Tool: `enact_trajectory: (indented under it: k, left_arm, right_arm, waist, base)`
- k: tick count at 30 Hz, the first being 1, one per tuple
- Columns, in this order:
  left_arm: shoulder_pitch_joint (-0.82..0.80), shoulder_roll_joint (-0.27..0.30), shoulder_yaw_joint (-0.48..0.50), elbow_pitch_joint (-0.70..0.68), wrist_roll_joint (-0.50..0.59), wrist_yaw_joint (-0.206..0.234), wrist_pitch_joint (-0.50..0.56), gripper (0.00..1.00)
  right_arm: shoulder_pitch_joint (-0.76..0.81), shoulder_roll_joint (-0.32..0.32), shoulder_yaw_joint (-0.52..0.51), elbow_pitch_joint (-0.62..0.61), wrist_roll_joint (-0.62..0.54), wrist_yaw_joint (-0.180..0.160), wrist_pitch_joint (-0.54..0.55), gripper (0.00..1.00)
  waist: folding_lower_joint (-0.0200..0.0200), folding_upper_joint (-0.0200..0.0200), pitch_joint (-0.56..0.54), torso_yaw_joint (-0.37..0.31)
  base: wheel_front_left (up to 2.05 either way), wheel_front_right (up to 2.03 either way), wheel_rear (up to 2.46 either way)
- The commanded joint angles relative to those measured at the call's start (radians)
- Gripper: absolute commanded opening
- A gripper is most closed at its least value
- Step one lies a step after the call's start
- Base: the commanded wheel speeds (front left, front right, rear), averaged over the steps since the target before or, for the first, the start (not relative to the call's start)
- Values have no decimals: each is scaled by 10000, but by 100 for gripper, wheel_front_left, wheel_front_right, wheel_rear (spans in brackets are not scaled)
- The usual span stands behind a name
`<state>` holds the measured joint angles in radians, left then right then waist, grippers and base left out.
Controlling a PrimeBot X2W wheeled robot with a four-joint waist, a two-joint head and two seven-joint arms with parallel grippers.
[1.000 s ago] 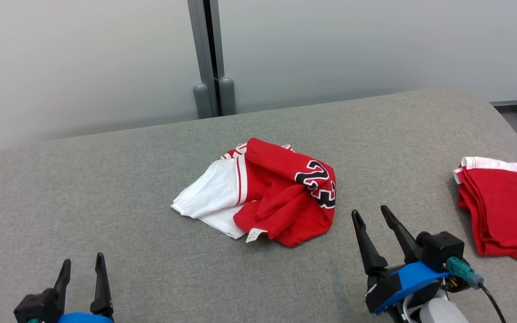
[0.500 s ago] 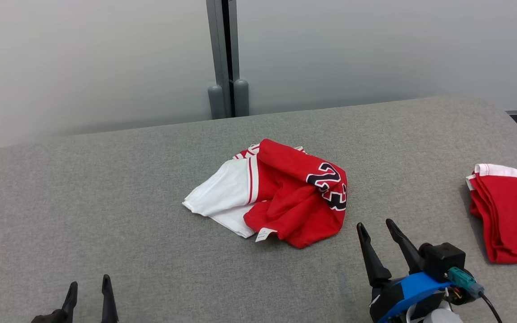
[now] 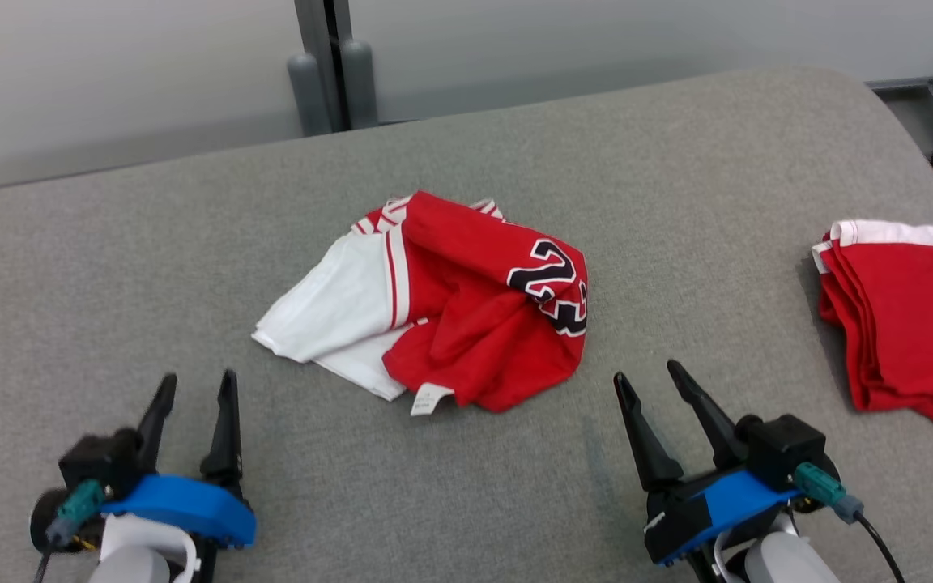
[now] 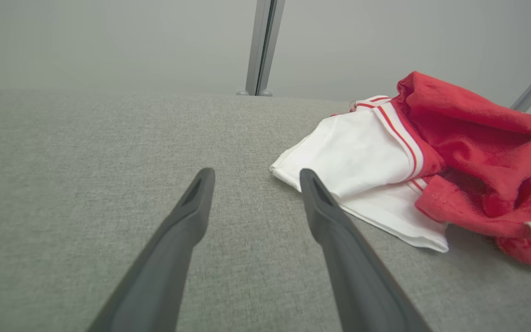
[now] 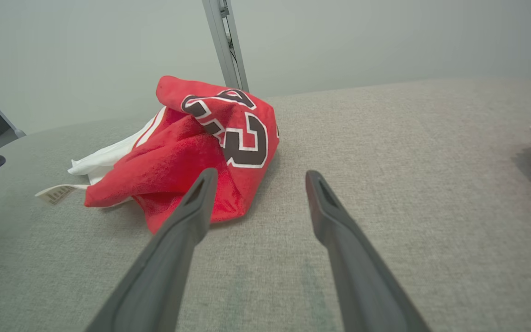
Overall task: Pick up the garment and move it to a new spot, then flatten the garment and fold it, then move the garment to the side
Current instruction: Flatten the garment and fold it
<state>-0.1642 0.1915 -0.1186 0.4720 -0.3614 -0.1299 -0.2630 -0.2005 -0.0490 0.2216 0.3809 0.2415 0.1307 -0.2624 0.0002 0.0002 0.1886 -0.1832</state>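
Both claws stand wide apart, holding nothing — my left gripper [image 3: 199, 376] and right gripper [image 3: 645, 371] sit near the front edge of the surface [image 3: 110, 243], just short of the crumpled garment [image 3: 434, 304].

Soft cloth garment [image 3: 450, 316], matt woven tabletop [image 3: 110, 267]

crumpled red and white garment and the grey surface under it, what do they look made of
Crumpled garment: soft knit fabric, probably a cotton-like jersey, matte; it slumps in loose rounded folds, and the wrist views show a fuzzy face. Grey surface: woven upholstery-type cloth, matte; a fine heathered weave shows, and its far edge rounds off, hinting at padding.
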Motion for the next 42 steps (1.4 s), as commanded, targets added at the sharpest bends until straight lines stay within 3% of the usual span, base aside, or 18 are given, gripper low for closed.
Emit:
enact_trajectory:
  k: [1, 11, 20, 21, 24, 25, 26, 36, 42]
  left_arm:
    - [-252, 133, -123, 39, -87, -12, -22, 100]
    - [-1576, 1461, -1242, 658, -1494, -13, -22, 100]
    - [-1794, 1979, -2126, 988, -2094, -14, 3, 100]
    - [-1792, 2000, -2263, 1026, -2120, -14, 4, 93]
    - [-1776, 2123, -2700, 1097, -2098, -15, 10, 24]
    - [-1778, 2132, -2797, 1111, -2123, -14, 10, 8]
    - [-1769, 2136, -2873, 1134, -2165, -15, 12, 0]
    - [-1835, 2104, -2821, 542, -1959, -14, -8, 0]
    - [-2918, 2530, -3243, -679, -1240, -13, -12, 0]
  right_arm:
    - [-142, -36, 16, -113, 93, 1, -36, 100]
    - [-62, -31, 255, -884, 213, 1, -36, 100]
    - [63, -29, 298, -1239, 235, 1, -36, 100]
    - [75, -29, 282, -1265, 222, 1, -36, 100]
    - [118, -29, 251, -1308, 192, 1, -36, 100]
    - [132, -29, 233, -1313, 182, 1, -36, 100]
    - [144, -29, 219, -1312, 173, 1, -36, 100]
    - [81, -31, 60, -935, 185, 1, -36, 100]
    - [-111, -31, -31, -474, 168, 1, -34, 100]
  waist:
    - [-2, -2, 137, -34]
    - [-2, -2, 1272, -880]
    - [-2, -2, 1702, -1220]
    - [-2, -2, 1721, -1230]
    - [-2, -2, 1750, -1252]
    - [-2, -2, 1752, -1247]
    - [-2, -2, 1745, -1236]
    - [-2, -2, 1246, -788]
    - [-2, -2, 502, -318]
  base:
    - [0, 0, 0]
    - [0, 0, 0]
    - [0, 0, 0]
    - [0, 0, 0]
    - [0, 0, 0]
    - [0, 0, 0]
    - [0, 0, 0]
    - [0, 0, 0]
    - [0, 0, 0]
